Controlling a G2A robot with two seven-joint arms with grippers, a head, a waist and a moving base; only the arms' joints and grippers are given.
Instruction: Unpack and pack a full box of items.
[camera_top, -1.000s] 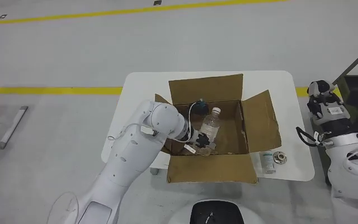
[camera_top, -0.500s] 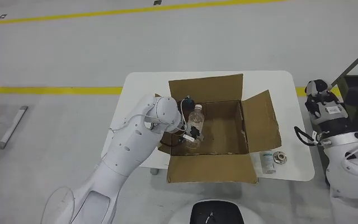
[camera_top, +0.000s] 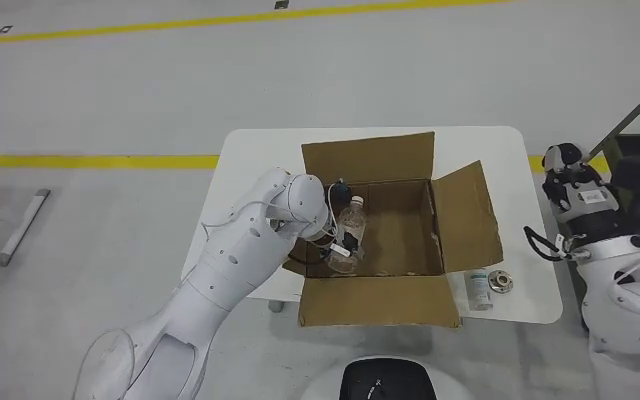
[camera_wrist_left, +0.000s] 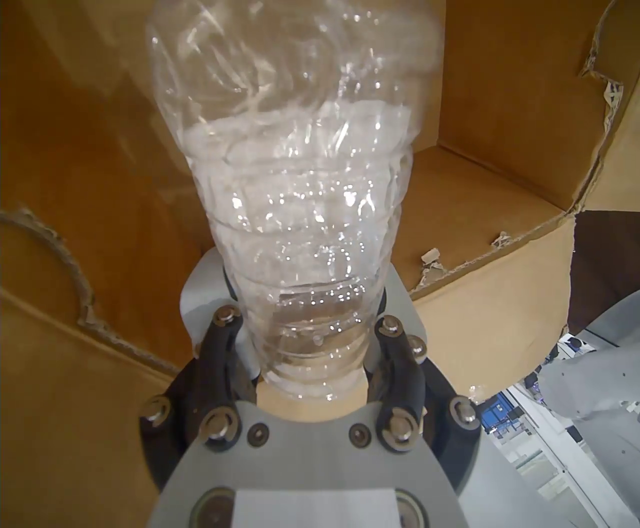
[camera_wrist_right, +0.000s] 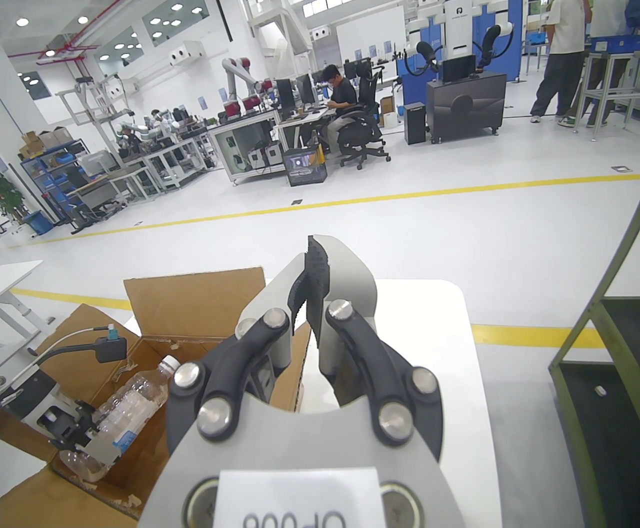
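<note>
Cardboard box (camera_top: 380, 300) sits open on white surface (camera_top: 250, 160) in top view. Left gripper (camera_top: 340, 245) is inside its left part, clamped on clear bottle (camera_top: 351, 222). 1 small can (camera_top: 480, 290) on surface just beside box. Left wrist: fingers (camera_wrist_left: 225, 330) pinch bottle near base. Right wrist: right gripper (camera_wrist_right: 314, 280) closed, empty, by surface's right end; bottle tilted, cap up.

Left claw (camera_wrist_left: 307, 325) clamped on bottle (camera_wrist_left: 300, 175); right claw (camera_wrist_right: 315, 280) closed, held aside.
</note>
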